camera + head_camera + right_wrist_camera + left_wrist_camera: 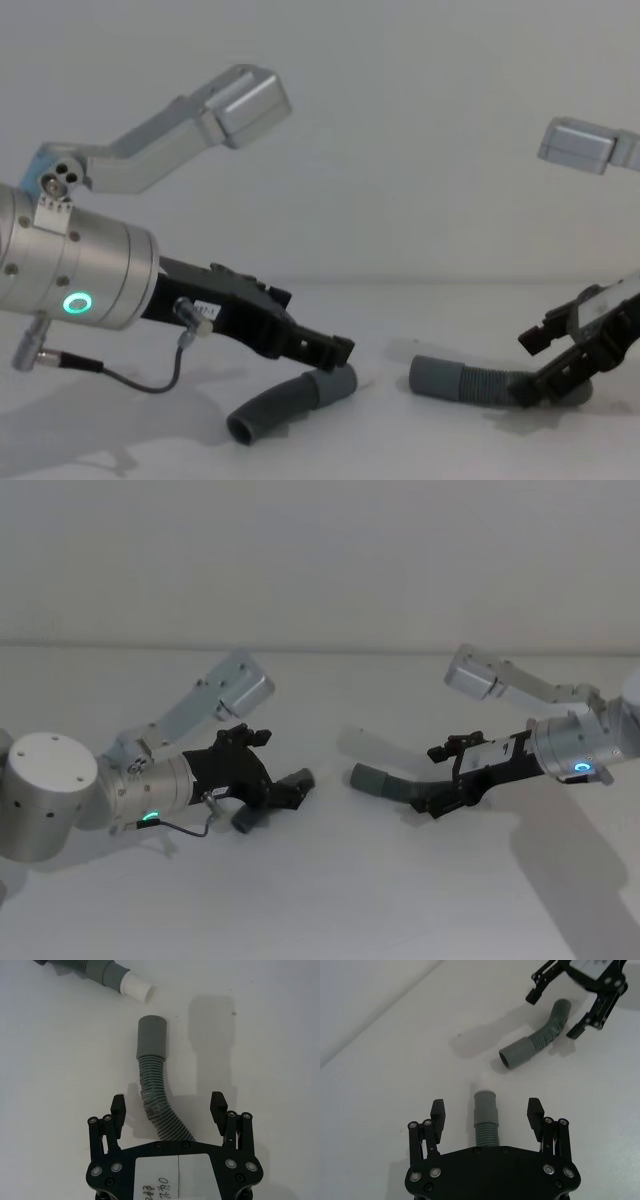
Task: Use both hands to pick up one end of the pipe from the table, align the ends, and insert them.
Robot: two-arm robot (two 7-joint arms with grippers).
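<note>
Two dark grey pipe pieces lie on the white table (330,900). The short curved piece (283,406) is under my left gripper (280,770), which is open; in the left wrist view its fingers (438,1111) straddle the piece just behind its cuff (485,1102). The longer ribbed piece (159,1107) lies between the fingers (218,1104) of my open right gripper (436,780). Its cuff (151,1035) points toward the short piece's end (135,986), which has a white tip. The two ends (300,778) (368,778) face each other a short gap apart.
Both arms reach in from the sides, the left arm's body (50,790) large at the near left. Bare table lies in front of the pipes and behind them up to the far edge (320,648).
</note>
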